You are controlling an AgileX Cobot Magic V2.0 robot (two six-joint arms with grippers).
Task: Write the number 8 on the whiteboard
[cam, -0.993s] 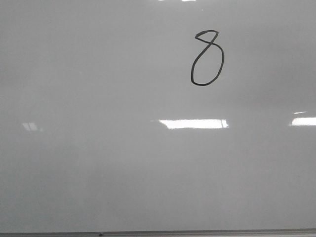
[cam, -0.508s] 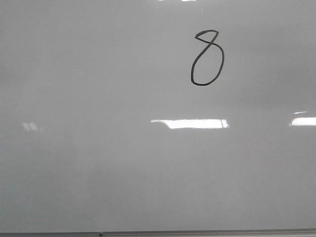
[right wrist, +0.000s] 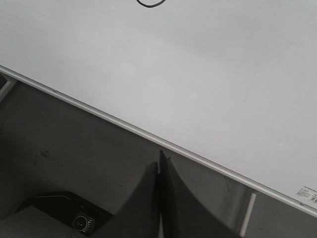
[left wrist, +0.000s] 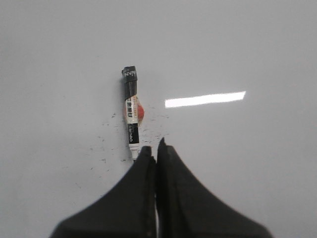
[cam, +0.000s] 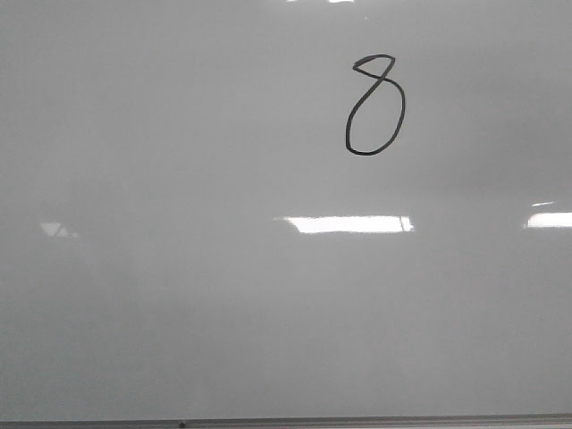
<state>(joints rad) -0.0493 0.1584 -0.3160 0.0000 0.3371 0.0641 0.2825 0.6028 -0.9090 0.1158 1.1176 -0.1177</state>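
A black hand-drawn number 8 [cam: 375, 105] stands on the glossy whiteboard [cam: 179, 313] at upper right of the front view. No gripper shows there. In the left wrist view my left gripper [left wrist: 154, 148] is shut with the jaws pressed together over the whiteboard [left wrist: 247, 54]. A black-and-white marker [left wrist: 132, 111] lies flat on the board just beyond the left fingertip, its near end hidden behind it. My right gripper [right wrist: 159, 166] is shut and empty over a dark grey surface off the whiteboard [right wrist: 198, 74]. The bottom curve of the 8 [right wrist: 150, 5] shows there.
The board's thin grey edge strip [cam: 286, 420] runs along the bottom; it crosses the right wrist view [right wrist: 124, 126]. Small black specks [left wrist: 106, 144] dot the board around the marker. A black device with a round dial [right wrist: 64, 213] sits near the right gripper.
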